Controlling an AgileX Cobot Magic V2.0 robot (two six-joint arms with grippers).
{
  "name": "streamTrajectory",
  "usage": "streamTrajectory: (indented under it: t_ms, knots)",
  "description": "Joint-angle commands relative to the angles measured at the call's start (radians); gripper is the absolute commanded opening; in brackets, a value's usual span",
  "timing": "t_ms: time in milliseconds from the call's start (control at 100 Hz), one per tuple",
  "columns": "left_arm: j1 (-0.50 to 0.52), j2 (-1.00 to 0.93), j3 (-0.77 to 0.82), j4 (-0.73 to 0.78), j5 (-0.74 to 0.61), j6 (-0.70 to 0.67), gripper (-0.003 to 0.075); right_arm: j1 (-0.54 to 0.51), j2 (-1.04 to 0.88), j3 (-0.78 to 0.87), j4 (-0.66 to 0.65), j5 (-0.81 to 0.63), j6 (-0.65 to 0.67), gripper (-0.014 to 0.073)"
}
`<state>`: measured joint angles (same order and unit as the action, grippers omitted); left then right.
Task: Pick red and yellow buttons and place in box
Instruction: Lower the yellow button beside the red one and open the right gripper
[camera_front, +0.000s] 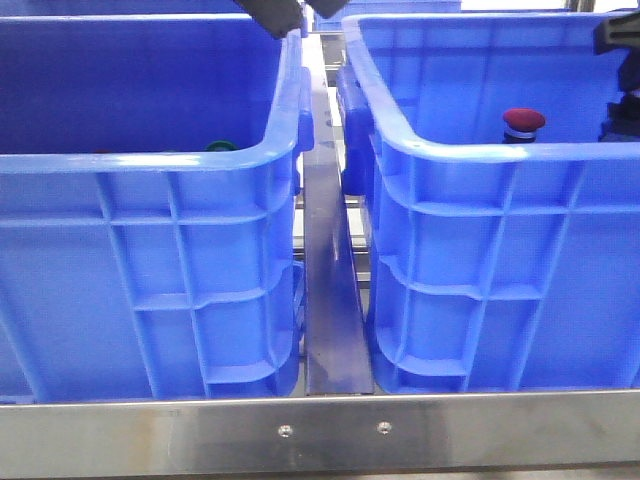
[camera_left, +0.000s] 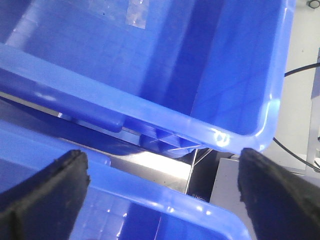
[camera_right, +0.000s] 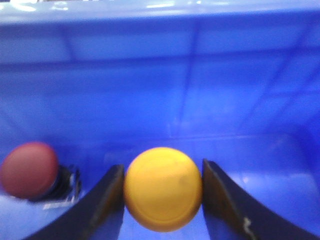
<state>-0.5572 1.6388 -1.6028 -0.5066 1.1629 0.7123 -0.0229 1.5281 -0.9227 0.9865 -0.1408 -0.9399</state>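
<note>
Nearest, in the front view, a steel rail (camera_front: 330, 428) with two screws runs across the bench edge. Behind it stand two blue crates side by side, the left crate (camera_front: 150, 290) and the right crate (camera_front: 500, 280), well apart from touching, with a metal divider (camera_front: 330, 300) running away between them. Their tall ribbed walls hide most of what lies inside.

Over the right crate's near rim only the red button (camera_front: 523, 122) shows, its domed cap up and its long axis upright. A green cap (camera_front: 221, 146) just peeks above the left crate's rim. The right arm is a dark shape at the far right edge; the left arm's dark tip shows at the top, above the gap.

The right wrist view shows what the front view cannot: the yellow button (camera_right: 163, 189) sits between the two fingers (camera_right: 107, 200) of the right pincer (camera_right: 163, 200), which is pinching its cap from both sides, inside the right crate. The cap faces the camera, so its body is hidden. Just beside it the red button (camera_right: 30, 170) stands, cap toward the camera, collar and black body partly visible, a little blurred.

The left wrist view shows the left pincer (camera_left: 165, 200) spread wide, holding nothing, above the gap, with both crate rims under it.
</note>
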Motion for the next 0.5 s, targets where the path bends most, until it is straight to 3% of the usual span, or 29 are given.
streamTrajectory:
  t_ms: [0, 400, 490]
  knots:
    - [-0.008, -0.046, -0.025, -0.046, -0.022, 0.0, 0.0544, -0.006, 0.011, -0.065, 0.0, -0.053, -0.007, 0.0203]
    - [-0.008, -0.046, -0.025, -0.046, -0.022, 0.0, 0.0543, -0.008, 0.123, -0.115, 0.0, -0.053, -0.007, 0.0208]
    - [-0.008, -0.046, -0.025, -0.046, -0.022, 0.0, 0.0543, -0.008, 0.123, -0.115, 0.0, -0.049, -0.007, 0.026]
